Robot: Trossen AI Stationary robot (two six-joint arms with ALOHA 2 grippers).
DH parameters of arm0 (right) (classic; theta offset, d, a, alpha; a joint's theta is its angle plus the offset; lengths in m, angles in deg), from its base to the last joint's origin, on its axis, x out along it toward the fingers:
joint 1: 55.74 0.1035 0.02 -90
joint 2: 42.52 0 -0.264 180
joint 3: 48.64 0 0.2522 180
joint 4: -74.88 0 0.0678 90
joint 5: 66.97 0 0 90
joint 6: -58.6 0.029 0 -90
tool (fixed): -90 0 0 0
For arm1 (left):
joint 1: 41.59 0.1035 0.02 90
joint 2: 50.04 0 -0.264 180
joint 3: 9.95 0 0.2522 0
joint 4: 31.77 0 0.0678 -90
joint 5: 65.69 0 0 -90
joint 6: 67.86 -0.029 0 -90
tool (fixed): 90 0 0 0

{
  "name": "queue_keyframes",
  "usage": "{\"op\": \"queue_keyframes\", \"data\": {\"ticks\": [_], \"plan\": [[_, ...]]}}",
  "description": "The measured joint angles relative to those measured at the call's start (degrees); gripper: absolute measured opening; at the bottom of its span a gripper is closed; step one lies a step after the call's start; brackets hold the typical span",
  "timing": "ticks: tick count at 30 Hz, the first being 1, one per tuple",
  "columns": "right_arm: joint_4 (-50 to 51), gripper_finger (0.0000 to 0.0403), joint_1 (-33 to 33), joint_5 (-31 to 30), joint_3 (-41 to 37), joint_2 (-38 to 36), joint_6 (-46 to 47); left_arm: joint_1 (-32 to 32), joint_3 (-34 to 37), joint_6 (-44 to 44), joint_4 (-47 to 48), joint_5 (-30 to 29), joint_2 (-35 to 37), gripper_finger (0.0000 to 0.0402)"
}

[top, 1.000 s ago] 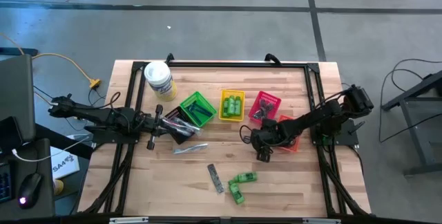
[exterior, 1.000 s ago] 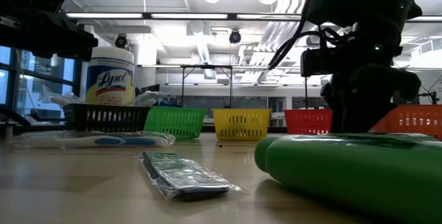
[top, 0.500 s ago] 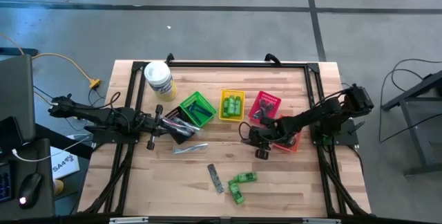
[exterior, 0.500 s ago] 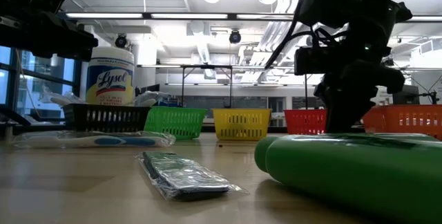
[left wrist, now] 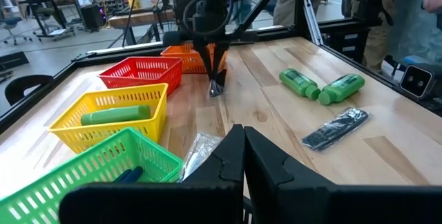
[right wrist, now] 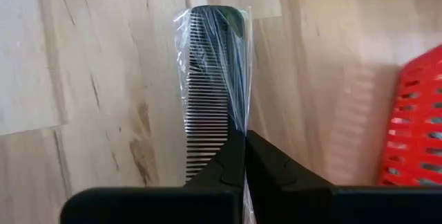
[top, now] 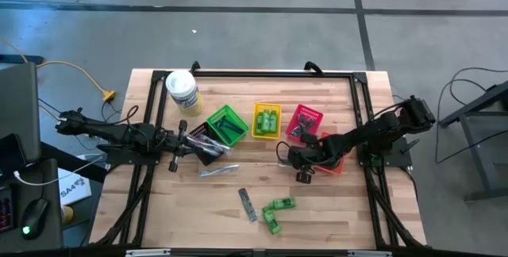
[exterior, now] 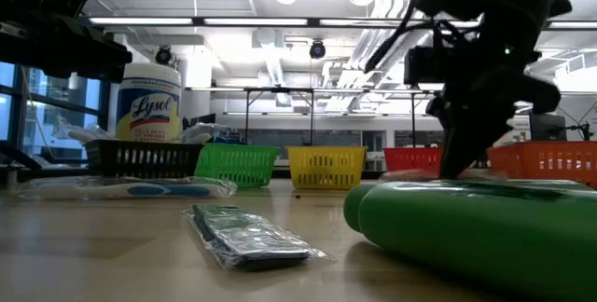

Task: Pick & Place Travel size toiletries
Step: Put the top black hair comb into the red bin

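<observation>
Where it gaped before, the right gripper (right wrist: 243, 156) now pinches the wrapped comb (right wrist: 214, 86).

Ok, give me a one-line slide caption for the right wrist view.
Right pincer shut on a clear-wrapped dark comb just above the wooden table, beside the red basket.

White tub (top: 182, 92) beside five coloured baskets (top: 267, 121).

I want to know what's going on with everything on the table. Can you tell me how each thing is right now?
right gripper: shut on the wrapped comb, low at the table.
left gripper: shut, holding nothing, waiting by the black basket.
yellow basket: holds green bottles.
two green bottles: lying loose on the table.
flat dark packet: lying on the table.
white tub: upright.
</observation>
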Motion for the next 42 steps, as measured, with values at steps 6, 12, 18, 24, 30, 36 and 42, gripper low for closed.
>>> {"op": "queue_keyframes", "data": {"ticks": [6, 12, 18, 24, 30, 36, 42], "plan": [[2.50, 0.0002, 0.00, 0.48, 3.84, -0.28, -0.79, 0.00, 0.00, 0.01, -0.02, -0.02, 0.02, 0.0000], [6.08, 0.0003, 0.22, 0.52, 8.00, -0.36, -1.32, 0.00, 0.00, 0.03, 0.00, 0.00, 0.00, 0.0000], [6.14, 0.0003, 0.22, 5.28, 10.02, -0.36, -2.83, 0.00, 0.00, 0.04, -0.02, 0.00, 0.00, 0.0000], [6.95, 0.0003, 0.22, 6.05, 10.42, -0.94, -2.82, 0.00, 0.00, 0.06, 0.04, 0.33, 0.01, 0.0000], [7.77, 0.0003, 0.22, 5.91, 10.44, -0.95, -2.77, 0.00, 0.00, 0.06, 0.06, 0.42, 0.00, 0.0000], [8.00, 0.0003, 0.23, 6.05, 10.44, -1.58, -2.98, 0.00, 0.00, 0.06, 0.05, 0.44, 0.01, 0.0000], [9.18, 0.0003, 0.22, 6.92, 10.44, -6.63, -4.43, 0.00, 0.00, 0.08, 0.07, 0.49, 0.00, 0.0000]]}}
